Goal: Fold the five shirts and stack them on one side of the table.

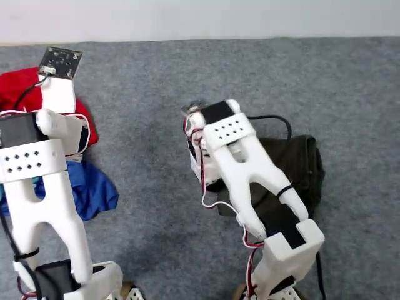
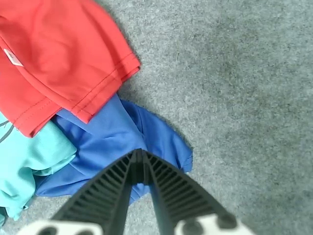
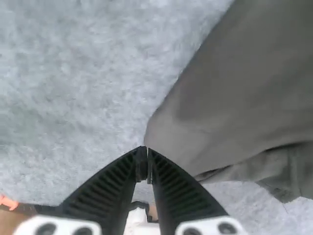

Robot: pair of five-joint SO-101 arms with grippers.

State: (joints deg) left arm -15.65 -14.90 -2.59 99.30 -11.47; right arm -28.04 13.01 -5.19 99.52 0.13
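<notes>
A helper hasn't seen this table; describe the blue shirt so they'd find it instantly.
On the grey table, look to the heap of bright shirts beneath the left arm. The blue shirt lies crumpled, partly under the red shirt and beside the turquoise shirt, the heap's only deep blue piece.

Grey felt table cover (image 1: pixel 350 81); pale wall (image 1: pixel 200 19) behind it.
</notes>
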